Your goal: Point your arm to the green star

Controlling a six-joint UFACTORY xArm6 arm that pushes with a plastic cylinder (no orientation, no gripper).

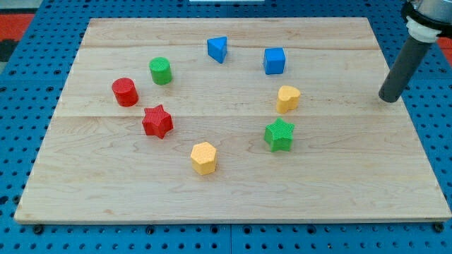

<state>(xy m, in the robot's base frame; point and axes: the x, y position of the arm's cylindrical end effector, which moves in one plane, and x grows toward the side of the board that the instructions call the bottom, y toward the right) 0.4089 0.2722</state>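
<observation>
The green star (280, 134) lies on the wooden board (339, 183), right of centre. My tip (388, 99) rests on the board near its right edge, well to the right of the star and a little higher in the view. The yellow heart-shaped block (287, 98) lies just above the star, between it and the blue cube (275, 61). Nothing touches my tip.
A blue triangle (217, 49) sits at the top centre. A green cylinder (160, 70), a red cylinder (125, 92) and a red star (157, 121) stand on the left. A yellow hexagon (203, 157) lies at the lower centre. Blue pegboard surrounds the board.
</observation>
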